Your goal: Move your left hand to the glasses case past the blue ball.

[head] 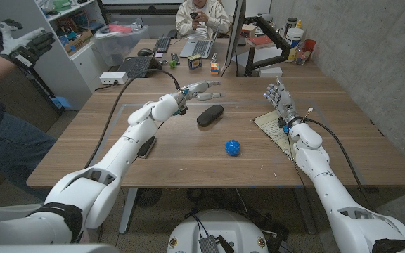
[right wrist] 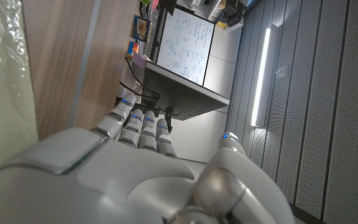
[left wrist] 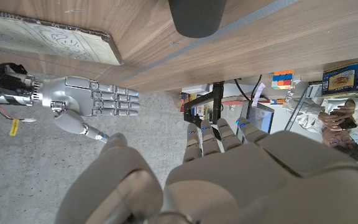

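Left hand (head: 201, 89) held out over the tabletop (head: 188, 158), fingers stretched forward and loosely apart, holding nothing. Hovering just beyond and to the far side of the glasses case (head: 210, 114), not seen touching it. Black glasses case (left wrist: 196, 16) lying on the wood just ahead of those fingers in the left wrist view, apart from them. Blue ball (head: 232, 147) nearer the robot than the case, well apart from the left hand and short of it, resting alone on the tabletop.

Right hand (head: 278, 98) raised with palm upright, fingers (head: 273, 89) pointing forward and slightly spread, empty. Same right hand (left wrist: 92, 102) seen across from the left one in the left wrist view, fingers extended side by side. Standing at the far end of a tan mat (head: 274, 130) at the right edge of the tabletop, contact with it not clear.

Beyond the left hand: a coloured cube (head: 216, 69), a laptop (head: 136, 66), and a seated person (head: 201, 17).
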